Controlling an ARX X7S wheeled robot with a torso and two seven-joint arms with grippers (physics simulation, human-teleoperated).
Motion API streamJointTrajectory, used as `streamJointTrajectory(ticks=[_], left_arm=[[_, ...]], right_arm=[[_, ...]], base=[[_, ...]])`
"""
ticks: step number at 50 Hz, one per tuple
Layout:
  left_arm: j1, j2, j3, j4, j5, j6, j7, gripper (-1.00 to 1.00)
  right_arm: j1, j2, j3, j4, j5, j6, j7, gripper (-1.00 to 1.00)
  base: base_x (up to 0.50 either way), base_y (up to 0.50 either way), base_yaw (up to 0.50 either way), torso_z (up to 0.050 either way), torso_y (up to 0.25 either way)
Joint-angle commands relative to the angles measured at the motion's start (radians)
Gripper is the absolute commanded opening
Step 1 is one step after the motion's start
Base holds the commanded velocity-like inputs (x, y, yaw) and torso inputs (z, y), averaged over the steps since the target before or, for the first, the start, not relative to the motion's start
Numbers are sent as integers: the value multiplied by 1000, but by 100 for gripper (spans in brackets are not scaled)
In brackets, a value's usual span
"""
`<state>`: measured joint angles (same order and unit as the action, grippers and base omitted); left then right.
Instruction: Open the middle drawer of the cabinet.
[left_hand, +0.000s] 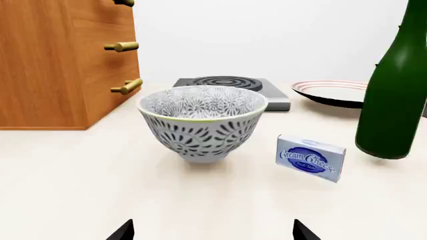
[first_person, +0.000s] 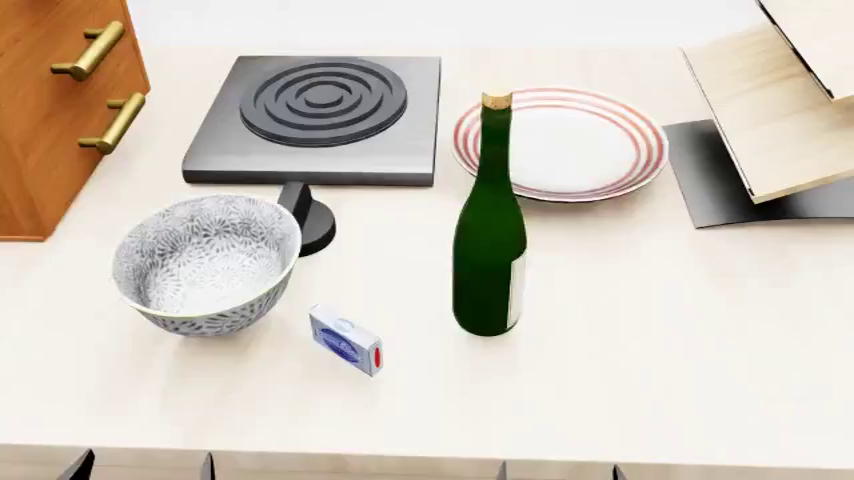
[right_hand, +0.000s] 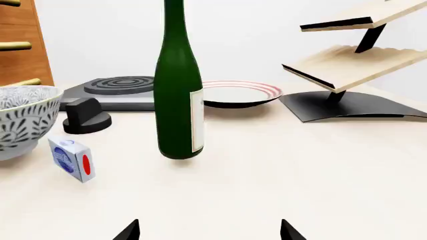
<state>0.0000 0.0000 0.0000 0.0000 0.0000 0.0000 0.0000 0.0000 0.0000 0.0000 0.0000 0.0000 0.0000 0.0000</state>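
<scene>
Pale cream surface (first_person: 667, 330) fills my views, with a plain white wall behind it. My left pincer (left_hand: 213, 231) shows only as two dark fingertips spread wide apart, gripping nothing and hovering above the surface; my right pincer (right_hand: 210, 231) looks the same, its tips well apart and empty. Ahead of the left pincer stands a patterned bowl (left_hand: 201, 120), white with a dark leaf print, upright. Just beside it, toward the middle, a small blue cream cheese box (left_hand: 311, 157) stands on the surface. Ahead of the right pincer a green wine bottle (right_hand: 179, 85) stands upright, apart from the box and bowl. Behind the bowl lies a dark single-ring burner (first_person: 318, 118) with its black knob (first_person: 307, 217) near the bowl's rim. Beside the burner, behind the bottle, a white plate with red rings (first_person: 574, 140) sits flat. At the far right a light-wood tiered rack (right_hand: 347, 60) stands on a dark base. The cabinet (left_hand: 60, 60) stands at the far left of the surface, beyond the bowl and well apart from both pincers. From my left wrist camera I see three brass bar handles stacked on its front; the middle drawer (left_hand: 121, 47) is the one with the central handle, and it appears shut, flush with the fronts above and below.
</scene>
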Motion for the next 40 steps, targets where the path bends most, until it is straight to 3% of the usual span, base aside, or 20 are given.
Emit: streamJointTrajectory(ticks=[1,24,30,40], left_arm=[[-1,-17,20,-7,-6,14,-22,100],[-16,-69,76,-22,-31,29,-95,100],[6,-87,97,-27,44,81,-152,100],[22,-102,104,46,-5,38,-140,100]], right_arm=[[-1,16,-23,3,10,-3,22,100],[0,63,-79,-9,62,3,94,100],[-9,73,-92,-15,60,15,108,100],[-18,83,-107,-75,48,65,148,100]], base=[[0,0,0,0,0],[0,0,0,0,0],[0,0,0,0,0],[0,0,0,0,0]])
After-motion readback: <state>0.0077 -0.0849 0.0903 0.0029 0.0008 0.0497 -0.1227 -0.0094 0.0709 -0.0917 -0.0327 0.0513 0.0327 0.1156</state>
